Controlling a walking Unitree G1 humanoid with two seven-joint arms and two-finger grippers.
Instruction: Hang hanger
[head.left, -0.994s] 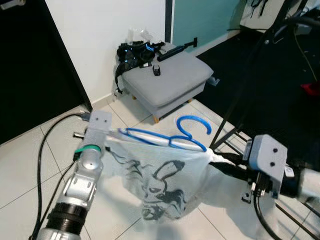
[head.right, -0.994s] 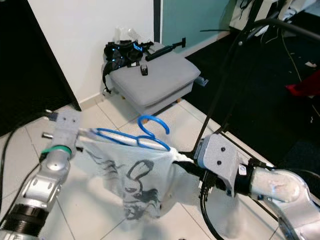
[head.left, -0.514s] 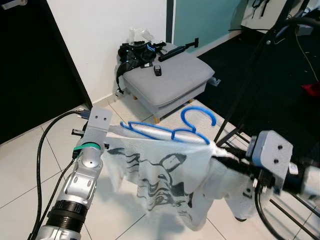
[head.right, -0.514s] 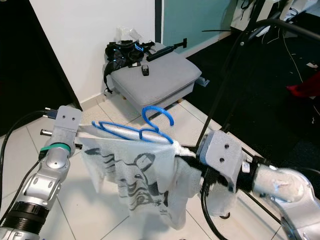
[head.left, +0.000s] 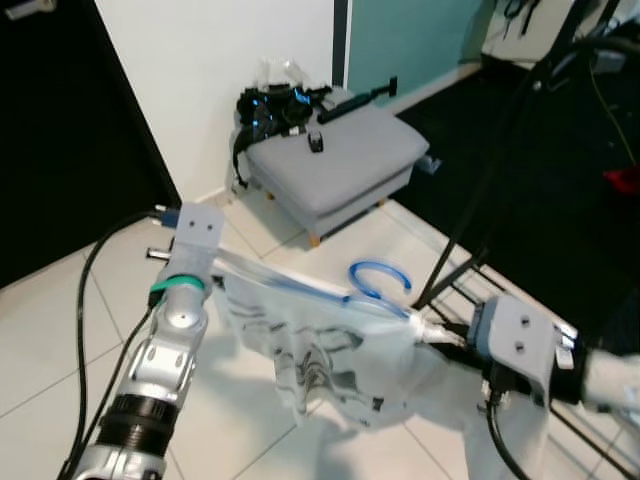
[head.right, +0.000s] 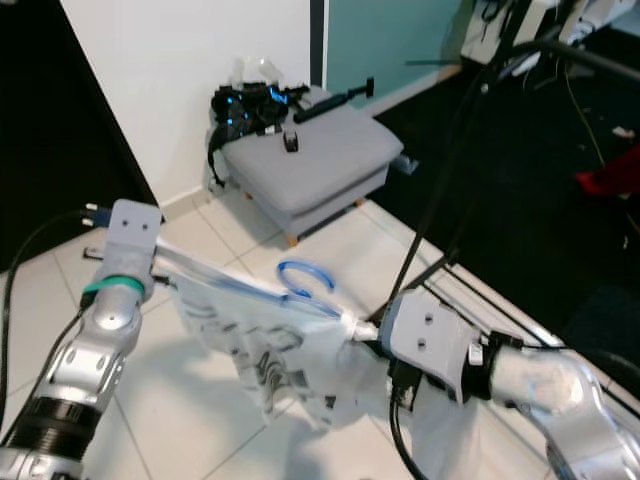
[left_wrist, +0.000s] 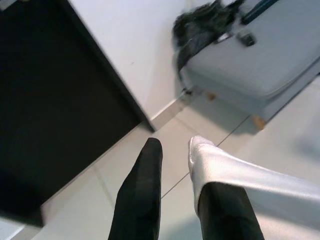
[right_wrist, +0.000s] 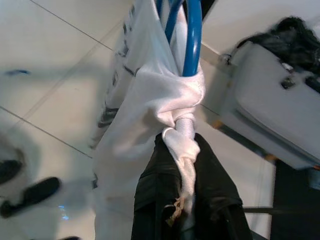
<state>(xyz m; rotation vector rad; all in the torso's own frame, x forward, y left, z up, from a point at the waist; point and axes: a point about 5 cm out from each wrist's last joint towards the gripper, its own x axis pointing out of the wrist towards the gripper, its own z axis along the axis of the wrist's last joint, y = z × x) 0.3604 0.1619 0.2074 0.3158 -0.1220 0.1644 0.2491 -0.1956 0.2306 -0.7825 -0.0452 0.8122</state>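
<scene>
A blue plastic hanger (head.left: 375, 285) carries a white T-shirt (head.left: 320, 350) with a black print, stretched between my two arms above the tiled floor. My left gripper (left_wrist: 175, 150) is at the shirt's left end. The cloth-covered end (left_wrist: 225, 167) lies across one black finger, and a narrow gap separates it from the other finger. My right gripper (right_wrist: 184, 142) is shut on a twisted bunch of shirt cloth just below the hanger's blue end (right_wrist: 192, 40). The hook (head.right: 305, 280) points toward the footstool.
A grey footstool (head.left: 335, 155) stands by the white wall, with black gear (head.left: 275, 105) and a small black device (head.left: 314, 142) on it. Black rack tubes (head.left: 490, 170) rise on the right. A dark opening (head.left: 60, 150) is at left, with a cable (head.left: 90, 290) hanging beside my left arm.
My right arm has come lower with the shirt, my left a little higher. The hanger sits lower and flatter than half a second ago, and the cloth has swung and bunched beneath it.
</scene>
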